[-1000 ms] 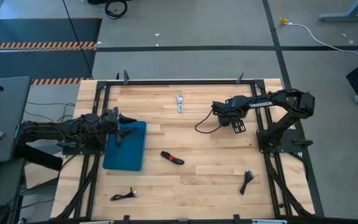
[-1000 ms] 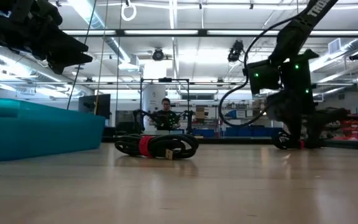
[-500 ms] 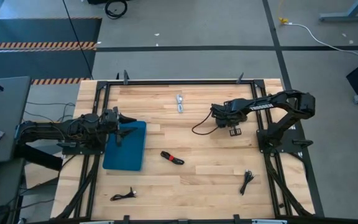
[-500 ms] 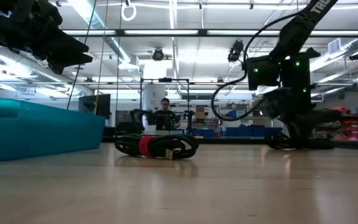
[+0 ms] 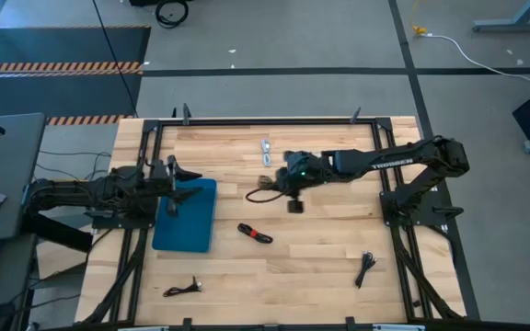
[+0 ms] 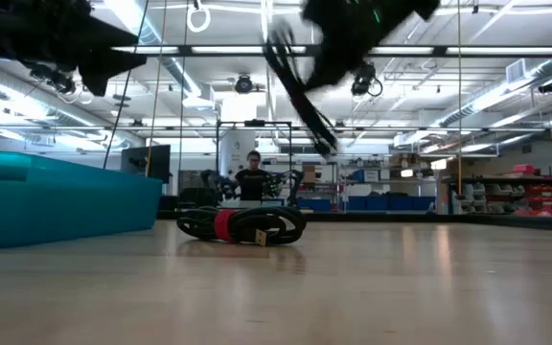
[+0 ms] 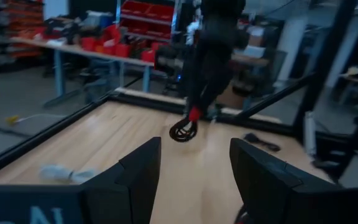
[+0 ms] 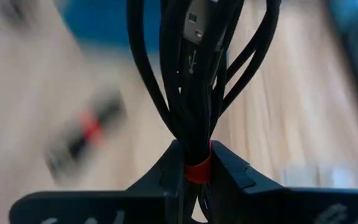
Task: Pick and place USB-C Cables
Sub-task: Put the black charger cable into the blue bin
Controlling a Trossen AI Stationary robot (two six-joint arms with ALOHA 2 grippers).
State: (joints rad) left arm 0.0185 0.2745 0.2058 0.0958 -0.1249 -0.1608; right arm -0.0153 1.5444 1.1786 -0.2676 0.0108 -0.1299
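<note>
My right gripper is over the middle of the table, shut on a black USB-C cable bundle with a red tie, which is also seen in the low view and the left wrist view. My left gripper is open and empty above the teal bin. A black bundle with a red part lies on the table near the middle. A white/silver cable lies toward the far edge. Two more black cables lie near the front edge. My right gripper pinches the black bundle between its two fingers at the red tie, where the strands are gathered. The strands and a plug reach out past the fingertips. The bundle is lifted clear of the table and trails toward the table's left.
The teal bin stands at the table's left, under my left gripper, and shows at the left of the low view. A black frame runs round the table. A person sits far off in the room behind the table.
My right gripper has gone toward the table's left, toward the teal bin, carrying the black bundle clear of the table. The bundle has swung along with it and trails ahead of the gripper.
</note>
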